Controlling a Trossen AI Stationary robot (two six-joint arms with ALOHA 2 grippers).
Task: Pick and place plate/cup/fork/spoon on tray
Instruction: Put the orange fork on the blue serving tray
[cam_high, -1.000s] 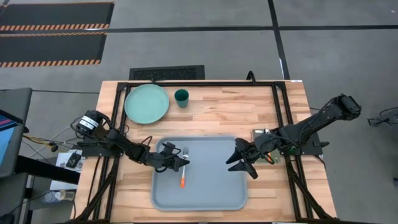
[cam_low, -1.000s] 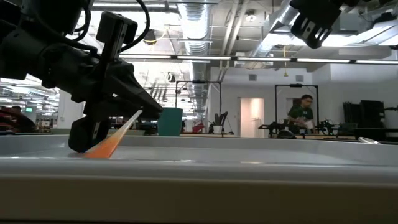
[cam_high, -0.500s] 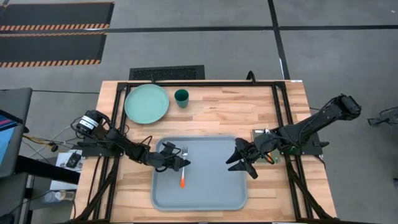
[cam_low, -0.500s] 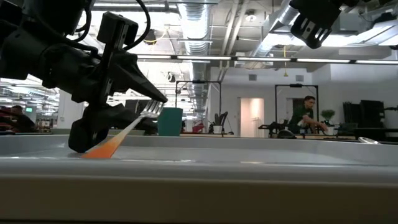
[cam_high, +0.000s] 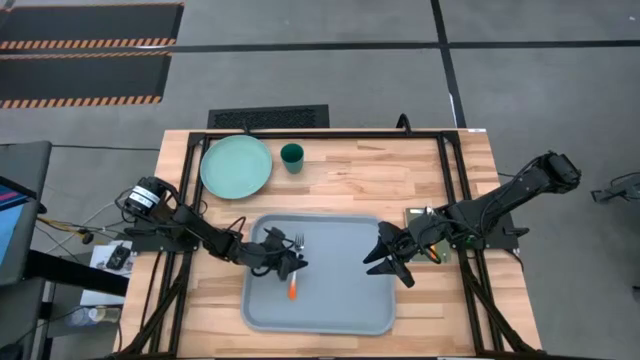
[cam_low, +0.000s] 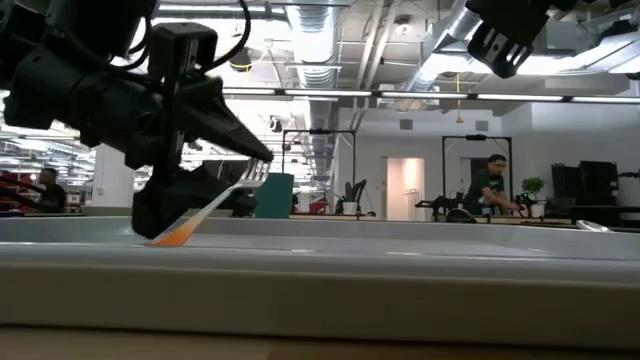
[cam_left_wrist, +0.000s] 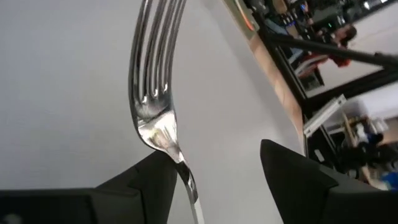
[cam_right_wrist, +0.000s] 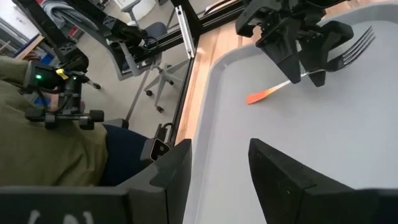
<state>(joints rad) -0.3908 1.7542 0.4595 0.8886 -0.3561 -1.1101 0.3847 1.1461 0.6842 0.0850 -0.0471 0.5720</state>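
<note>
The fork (cam_high: 294, 268) has silver tines and an orange handle. It slants on the pale tray (cam_high: 340, 300), handle end (cam_low: 170, 237) down and tines (cam_low: 255, 172) raised. My left gripper (cam_high: 288, 262) stands open around its neck. My right gripper (cam_high: 390, 265) hangs open over the tray's right part, holding nothing. The mint plate (cam_high: 236, 165) and the dark green cup (cam_high: 292, 156) stand on the table's far left. No spoon shows plainly. My left gripper's fingers stand apart on either side of the fork's neck (cam_left_wrist: 179, 163), which leans against one finger (cam_left_wrist: 152, 183). The fingers come in low from the table's left and lie across the fork. The orange handle end rests on the tray and the tines point up and away.
A small grey pad (cam_high: 415, 215) lies under my right arm, with an orange bit (cam_high: 437, 257) beside it. The table frame's black rails run along both sides. A person in an olive sleeve (cam_right_wrist: 50, 143) sits at the table, and another person (cam_low: 487, 185) is far off.
My left gripper has opened and let go its pinch on the fork. The fork's tines, in view beyond the fingers before, still show. The fork stays slanted, with its handle end on the tray.
</note>
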